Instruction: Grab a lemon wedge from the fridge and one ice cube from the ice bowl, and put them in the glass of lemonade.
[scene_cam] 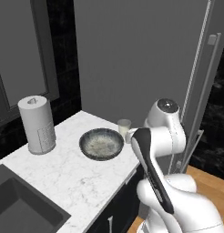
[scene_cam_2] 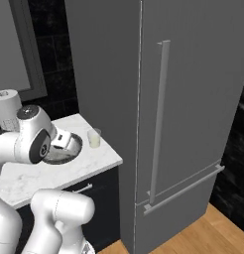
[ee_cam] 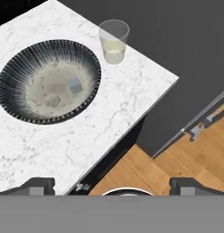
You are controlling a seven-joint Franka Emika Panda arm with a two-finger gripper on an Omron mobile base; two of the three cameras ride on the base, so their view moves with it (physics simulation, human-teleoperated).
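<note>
The ice bowl (ee_cam: 22, 63), dark and ribbed outside and pale speckled inside, sits on the white marble counter and holds two ice cubes (ee_cam: 75, 85). The glass of lemonade (ee_cam: 114, 41) stands just beyond it near the counter's corner. Both also appear as the bowl (scene_cam: 86, 139) and the glass (scene_cam: 124, 126) in the left base view. My gripper (ee_cam: 114, 186) hovers open above the counter's front edge, short of the bowl, with nothing between its fingertips (ee_cam: 38, 185). The grey fridge (scene_cam_2: 193, 99) stands shut beside the counter. The lemon wedge is out of view.
A white paper-towel roll (scene_cam: 36, 125) stands at the counter's back left. A dark sink (scene_cam: 22, 200) is set into the near left. The fridge's long bar handle (scene_cam_2: 161, 119) runs vertically, and wooden floor (ee_cam: 177, 159) lies below the counter edge.
</note>
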